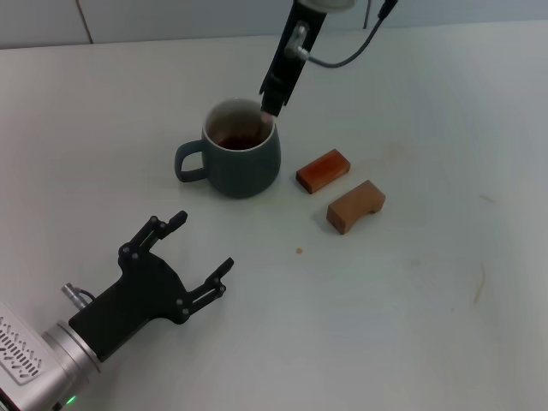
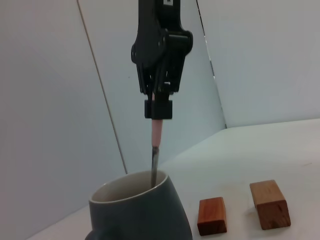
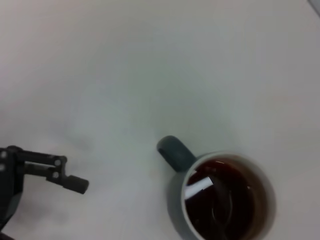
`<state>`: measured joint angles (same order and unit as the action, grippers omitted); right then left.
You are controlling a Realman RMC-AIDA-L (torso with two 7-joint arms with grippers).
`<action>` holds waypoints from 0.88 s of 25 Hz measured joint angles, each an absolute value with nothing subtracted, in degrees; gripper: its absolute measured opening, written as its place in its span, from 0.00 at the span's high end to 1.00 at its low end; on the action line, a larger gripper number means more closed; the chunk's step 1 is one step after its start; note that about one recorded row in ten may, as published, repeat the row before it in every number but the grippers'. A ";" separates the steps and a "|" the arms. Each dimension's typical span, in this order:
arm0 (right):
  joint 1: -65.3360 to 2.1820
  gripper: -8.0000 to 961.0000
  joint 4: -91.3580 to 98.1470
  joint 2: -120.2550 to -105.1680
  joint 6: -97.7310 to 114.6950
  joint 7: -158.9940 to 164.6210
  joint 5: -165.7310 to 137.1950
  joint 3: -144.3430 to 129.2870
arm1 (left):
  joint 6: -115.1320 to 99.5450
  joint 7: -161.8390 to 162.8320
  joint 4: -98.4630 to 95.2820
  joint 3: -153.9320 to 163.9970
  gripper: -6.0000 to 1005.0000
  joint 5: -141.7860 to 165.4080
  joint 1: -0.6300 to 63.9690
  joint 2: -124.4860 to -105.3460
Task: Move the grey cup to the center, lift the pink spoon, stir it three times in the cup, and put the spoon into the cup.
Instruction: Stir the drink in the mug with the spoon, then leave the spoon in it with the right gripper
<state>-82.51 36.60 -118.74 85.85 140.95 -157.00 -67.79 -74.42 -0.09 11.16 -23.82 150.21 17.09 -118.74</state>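
The grey cup (image 1: 240,154) stands on the white table (image 1: 411,300), handle to the left; it holds brown liquid. It also shows in the left wrist view (image 2: 145,210) and the right wrist view (image 3: 220,200). My right gripper (image 1: 272,101) hangs right above the cup's far rim, shut on the pink spoon (image 2: 157,131). The spoon stands upright with its lower end inside the cup; its bowl is hidden. My left gripper (image 1: 199,253) is open and empty on the table, in front of and left of the cup.
Two brown wooden blocks lie right of the cup: a reddish one (image 1: 324,170) and a lighter notched one (image 1: 355,206). They also show in the left wrist view (image 2: 212,216) (image 2: 270,204). A wall stands behind the table.
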 joint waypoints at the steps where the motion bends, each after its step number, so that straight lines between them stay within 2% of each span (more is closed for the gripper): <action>1: -82.64 0.86 36.35 -118.91 85.67 140.57 -156.80 -67.78 | -74.42 -0.09 11.16 -23.82 0.15 150.21 17.09 -118.74; 7: -83.49 0.86 35.28 -119.29 82.82 140.14 -156.15 -67.77 | -74.36 -0.09 11.24 -23.79 0.15 150.21 17.05 -118.74; 13: -83.73 0.86 34.28 -118.97 79.82 140.17 -157.95 -67.57 | -74.35 -0.11 11.65 -23.64 0.15 150.21 16.92 -118.74; 22: -84.48 0.86 34.81 -119.04 84.82 140.57 -159.69 -67.63 | -74.34 -0.17 11.54 -23.47 0.15 150.20 16.87 -118.74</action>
<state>-84.48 34.81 -119.04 84.82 140.57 -159.69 -67.63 -74.34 -0.17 11.54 -23.47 150.20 16.87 -118.74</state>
